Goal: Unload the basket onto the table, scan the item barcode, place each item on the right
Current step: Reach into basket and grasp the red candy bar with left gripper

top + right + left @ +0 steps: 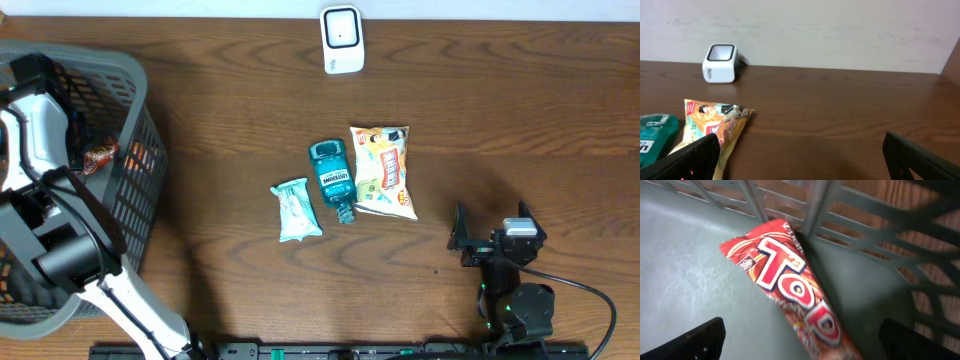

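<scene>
On the left stands a grey basket [105, 62], and the left arm reaches down into it. The left gripper [802, 342] hangs with its jaws spread wide and grips nothing. Just below it a red snack wrapper [785, 275] lies flat on the basket floor, one end against the slatted wall; from overhead only a bit of it [100, 157] shows through the mesh.

In the middle of the table [520, 110] three more things lie close together: a white and teal pouch [297, 210], a teal mouthwash bottle [332, 178] on its side, and a yellow snack bag [383, 170] touching or nearly touching the bottle. The white scanner [342, 40] sits at the far edge, well apart from them, with nothing in front of its window.

On the right, the right gripper [490, 228] is held raised near the front edge, jaws spread wide and empty, facing the snack bag and the scanner.

As a judgement: the wrapper in the basket is still to be dealt with, and the three things on the table appear untouched. No scan is under way, so most of the work looks left to do.
</scene>
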You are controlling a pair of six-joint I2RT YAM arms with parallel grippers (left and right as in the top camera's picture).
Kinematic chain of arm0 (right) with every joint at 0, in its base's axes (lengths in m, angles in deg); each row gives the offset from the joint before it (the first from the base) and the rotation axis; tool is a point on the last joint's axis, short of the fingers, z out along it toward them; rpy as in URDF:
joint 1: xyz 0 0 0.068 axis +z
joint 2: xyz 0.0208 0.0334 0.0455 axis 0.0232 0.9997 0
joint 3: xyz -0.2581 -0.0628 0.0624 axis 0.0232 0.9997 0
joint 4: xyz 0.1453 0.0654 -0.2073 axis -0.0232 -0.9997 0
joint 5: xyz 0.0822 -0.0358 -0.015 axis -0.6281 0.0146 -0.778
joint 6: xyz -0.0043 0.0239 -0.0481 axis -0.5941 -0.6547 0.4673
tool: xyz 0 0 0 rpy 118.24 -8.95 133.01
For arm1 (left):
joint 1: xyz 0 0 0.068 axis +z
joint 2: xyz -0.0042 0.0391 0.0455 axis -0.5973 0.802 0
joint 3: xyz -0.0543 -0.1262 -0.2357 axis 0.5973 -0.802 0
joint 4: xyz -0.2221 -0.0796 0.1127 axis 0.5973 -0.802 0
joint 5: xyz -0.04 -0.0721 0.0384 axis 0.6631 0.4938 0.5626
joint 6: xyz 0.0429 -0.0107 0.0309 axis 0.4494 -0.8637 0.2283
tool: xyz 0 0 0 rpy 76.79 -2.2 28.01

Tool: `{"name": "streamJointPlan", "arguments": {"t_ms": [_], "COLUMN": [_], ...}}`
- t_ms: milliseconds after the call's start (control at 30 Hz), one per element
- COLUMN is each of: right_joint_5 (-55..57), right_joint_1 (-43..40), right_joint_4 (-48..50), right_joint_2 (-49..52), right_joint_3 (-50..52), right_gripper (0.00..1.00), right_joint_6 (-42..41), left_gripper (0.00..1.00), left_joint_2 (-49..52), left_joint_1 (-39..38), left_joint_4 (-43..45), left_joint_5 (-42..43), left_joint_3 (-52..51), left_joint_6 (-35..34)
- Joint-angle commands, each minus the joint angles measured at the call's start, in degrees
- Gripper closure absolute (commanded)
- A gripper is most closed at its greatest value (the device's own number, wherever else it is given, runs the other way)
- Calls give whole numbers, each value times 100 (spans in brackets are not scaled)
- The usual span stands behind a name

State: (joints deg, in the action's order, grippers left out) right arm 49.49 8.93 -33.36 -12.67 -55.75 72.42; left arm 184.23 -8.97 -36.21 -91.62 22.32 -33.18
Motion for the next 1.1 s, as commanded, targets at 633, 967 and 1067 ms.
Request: {"name": "streamJointPlan", "arguments": {"t_ms": [633,967,1067], "right_joint_5": [48,48,48], "right_joint_1": [33,33,33], "right_joint_4": [-20,-17,-17], "right_joint_2": [-24,-24,-24], "right_joint_3": [9,9,9], "right_gripper": [1,1,1], "right_joint_6": [28,28,28], "left_gripper": [93,93,93], "left_joint_2": [824,-981,-1759], "left_joint_1": [-11,-7,11], "left_joint_4": [-435,-568,-553], "left_joint_5": [70,42,-15], "left_joint_3": [-192,-192,-192], "left_joint_6": [-114,168,168]}}
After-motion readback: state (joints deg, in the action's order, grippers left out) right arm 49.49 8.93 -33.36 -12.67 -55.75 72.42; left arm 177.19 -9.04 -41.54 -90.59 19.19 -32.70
